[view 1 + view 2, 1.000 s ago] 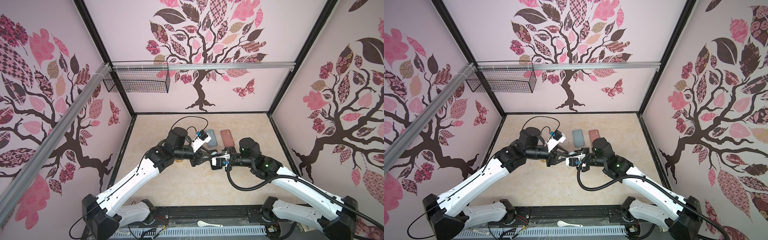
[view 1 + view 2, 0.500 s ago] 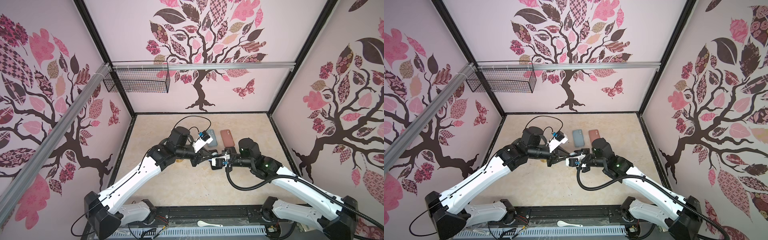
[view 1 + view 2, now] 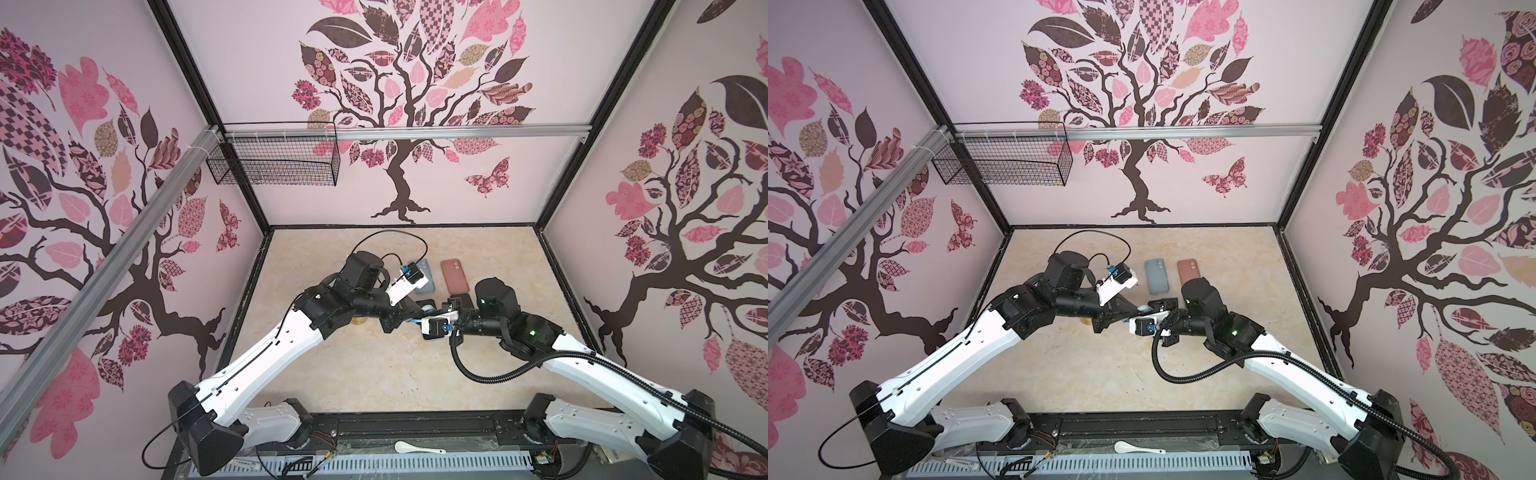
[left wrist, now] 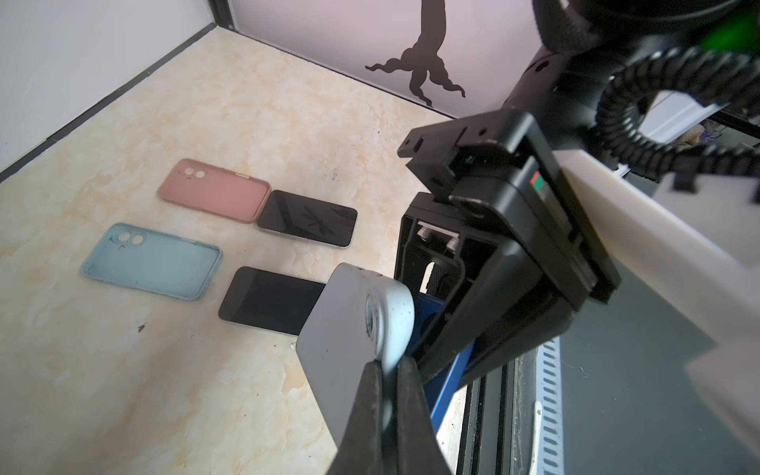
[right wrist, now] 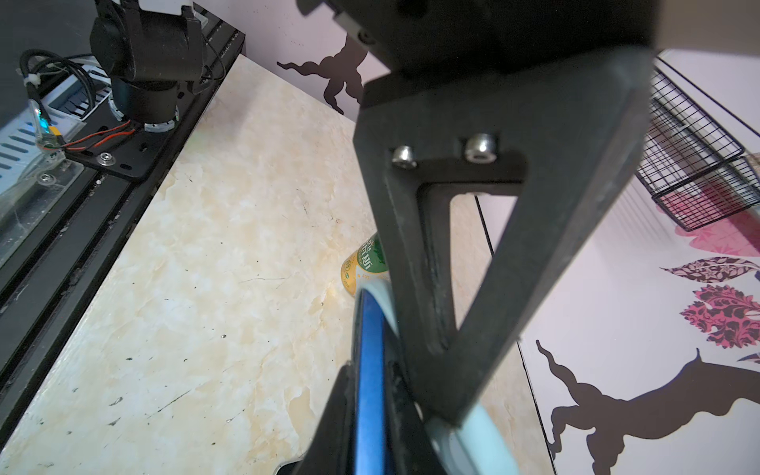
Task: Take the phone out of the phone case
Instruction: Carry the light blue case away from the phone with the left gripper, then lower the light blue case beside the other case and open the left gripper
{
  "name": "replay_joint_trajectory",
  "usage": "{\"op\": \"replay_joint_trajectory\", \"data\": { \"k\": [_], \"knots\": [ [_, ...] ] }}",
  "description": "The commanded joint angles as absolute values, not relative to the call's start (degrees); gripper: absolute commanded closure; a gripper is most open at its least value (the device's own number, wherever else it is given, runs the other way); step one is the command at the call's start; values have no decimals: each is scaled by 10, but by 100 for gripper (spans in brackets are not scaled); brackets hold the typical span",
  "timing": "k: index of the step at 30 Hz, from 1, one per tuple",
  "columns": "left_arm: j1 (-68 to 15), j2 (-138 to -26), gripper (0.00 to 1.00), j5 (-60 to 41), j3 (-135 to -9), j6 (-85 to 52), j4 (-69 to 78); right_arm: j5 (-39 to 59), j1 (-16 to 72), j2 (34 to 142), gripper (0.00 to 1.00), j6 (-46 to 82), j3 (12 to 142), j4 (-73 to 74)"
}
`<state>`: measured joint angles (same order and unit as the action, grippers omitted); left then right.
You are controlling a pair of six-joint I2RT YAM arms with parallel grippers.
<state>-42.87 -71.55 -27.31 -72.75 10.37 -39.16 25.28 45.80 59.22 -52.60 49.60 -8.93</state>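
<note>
Phone [image 5: 370, 370], dark blue, is held in the air over the middle of the bench [image 3: 365, 374], not yet freed from its pale blue phone case [image 4: 395, 316]. The step in hand is judged to be the start of the peel. The case rim by the camera cutout is pinched by the left jaws, fully clenched. The phone's edge is clamped by the right jaws. The case corner looks bent away from the phone in the left wrist view; the rest of the fit is hidden.

Next move, as judged: the case is to be pulled off and away while the phone is kept fixed. A firm pinch is needed, since the rim is thin and soft and could slip.

Against one second ago, the left jaws, then partly parted, are now shut on the rim, and the left wrist is shifted slightly toward the right arm. The right arm is unchanged. The pink case [image 4: 214, 191], empty grey-blue case [image 4: 152, 261] and two bare phones [image 4: 306, 218] are unmoved on the bench.
</note>
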Motion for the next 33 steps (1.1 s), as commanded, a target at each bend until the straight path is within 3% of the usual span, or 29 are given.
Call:
{"op": "replay_joint_trajectory", "data": {
  "k": [1, 4, 18, 21, 25, 30, 33],
  "knots": [
    [-418, -728, 100, -154, -743, 95, -400, 283, 491, 573, 100, -547, 516, -70],
    [-413, -740, 100, -120, -752, 99, -409, 295, 502, 561, 100, -549, 501, -69],
    [-345, -747, 100, -143, -774, 100, -409, 289, 511, 525, 100, -515, 457, -62],
    [-328, -750, 100, -169, -781, 109, -422, 259, 510, 510, 100, -434, 452, -39],
    [-271, -759, 100, -284, -795, 118, -448, 210, 489, 500, 100, -296, 442, -28],
    [-232, -836, 100, -399, -871, 220, -596, 238, 384, 492, 100, -112, 432, -15],
    [-231, -885, 100, -396, -910, 268, -663, 230, 337, 497, 100, -74, 443, -37]
  ]
}}
